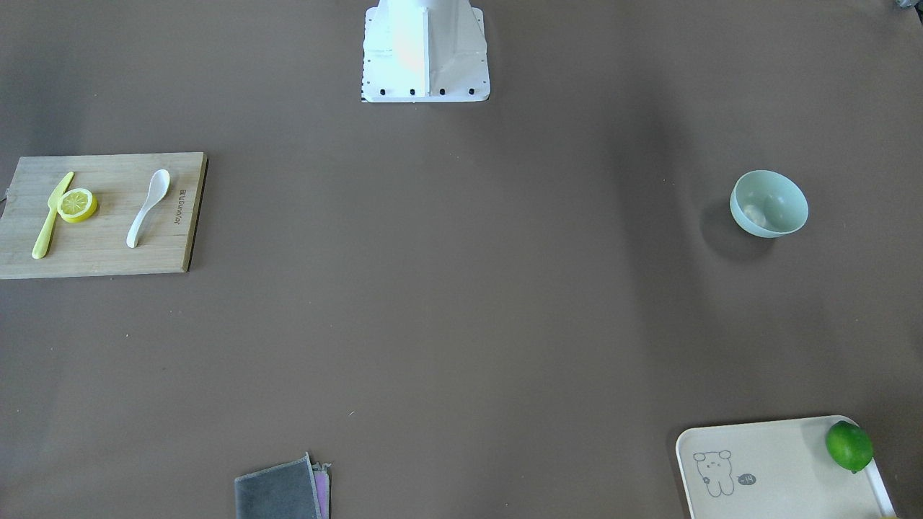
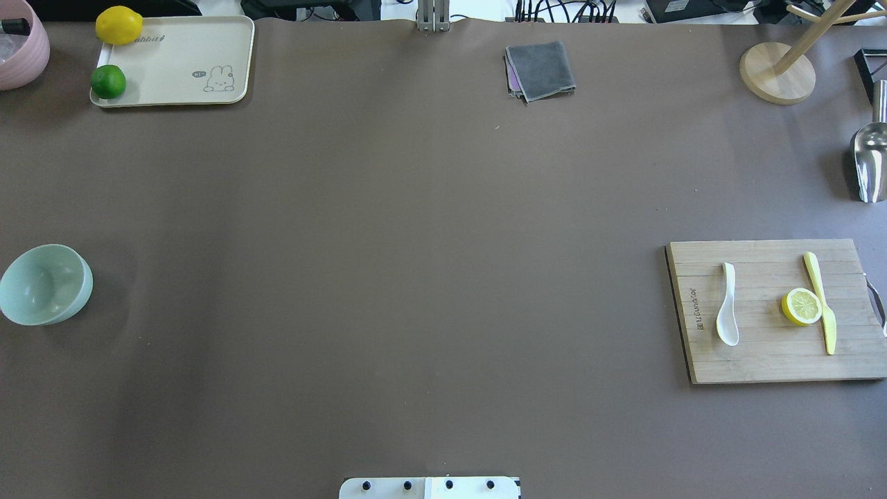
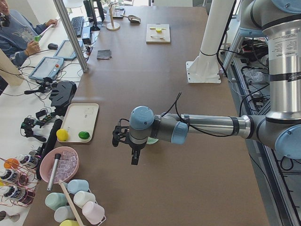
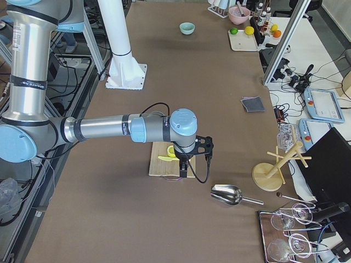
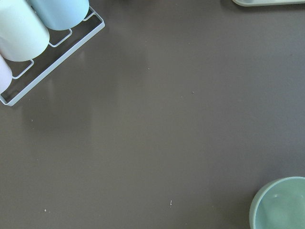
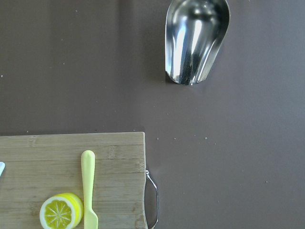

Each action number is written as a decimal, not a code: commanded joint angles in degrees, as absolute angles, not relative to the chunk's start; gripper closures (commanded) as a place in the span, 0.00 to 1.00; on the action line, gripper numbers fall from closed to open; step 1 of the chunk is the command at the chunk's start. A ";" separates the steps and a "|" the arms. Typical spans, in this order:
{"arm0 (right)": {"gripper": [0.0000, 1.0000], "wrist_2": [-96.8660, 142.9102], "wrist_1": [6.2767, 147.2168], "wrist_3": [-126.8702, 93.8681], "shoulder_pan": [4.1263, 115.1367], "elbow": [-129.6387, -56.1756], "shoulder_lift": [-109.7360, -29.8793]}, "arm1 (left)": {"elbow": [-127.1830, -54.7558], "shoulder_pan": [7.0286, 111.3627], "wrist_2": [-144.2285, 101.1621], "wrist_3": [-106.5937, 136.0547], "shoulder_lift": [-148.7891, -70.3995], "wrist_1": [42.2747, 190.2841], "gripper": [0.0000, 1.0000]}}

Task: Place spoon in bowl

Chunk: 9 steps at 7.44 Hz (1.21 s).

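The white spoon (image 2: 727,305) lies on a wooden cutting board (image 2: 762,360) at the table's right side; it also shows in the front view (image 1: 148,207). The mint-green bowl (image 2: 45,284) stands upright at the table's far left edge, also seen in the front view (image 1: 769,204) and at the left wrist view's lower right corner (image 5: 281,207). My left gripper (image 3: 135,157) hangs above the table next to the bowl. My right gripper (image 4: 184,171) hangs over the board's outer end. I cannot tell whether either is open or shut.
A lemon slice (image 2: 802,306) and a yellow-green knife (image 2: 821,301) lie on the board. A cream tray (image 2: 180,41) with a lime and a lemon sits far left. A grey cloth (image 2: 540,69), a metal scoop (image 2: 870,163), a wooden stand (image 2: 776,73) and a pink bowl (image 2: 21,48) line the edges.
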<state>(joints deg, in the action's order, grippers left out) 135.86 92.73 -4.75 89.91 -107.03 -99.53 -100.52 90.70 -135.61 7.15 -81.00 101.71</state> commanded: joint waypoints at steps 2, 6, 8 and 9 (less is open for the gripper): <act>0.00 135.79 92.72 -4.83 89.82 -107.05 -99.41 | -100.81 90.70 -135.62 7.21 -80.95 101.95 0.02; 0.00 135.79 92.72 -4.92 89.74 -106.96 -99.32 | -101.42 90.70 -135.70 7.56 -80.95 102.04 0.02; 0.00 135.88 92.72 -5.01 89.74 -107.31 -99.32 | -102.21 90.62 -135.70 7.91 -80.95 101.95 0.02; 0.00 136.23 92.72 -5.10 89.74 -107.31 -99.32 | -102.22 90.62 -135.79 7.91 -81.12 101.95 0.02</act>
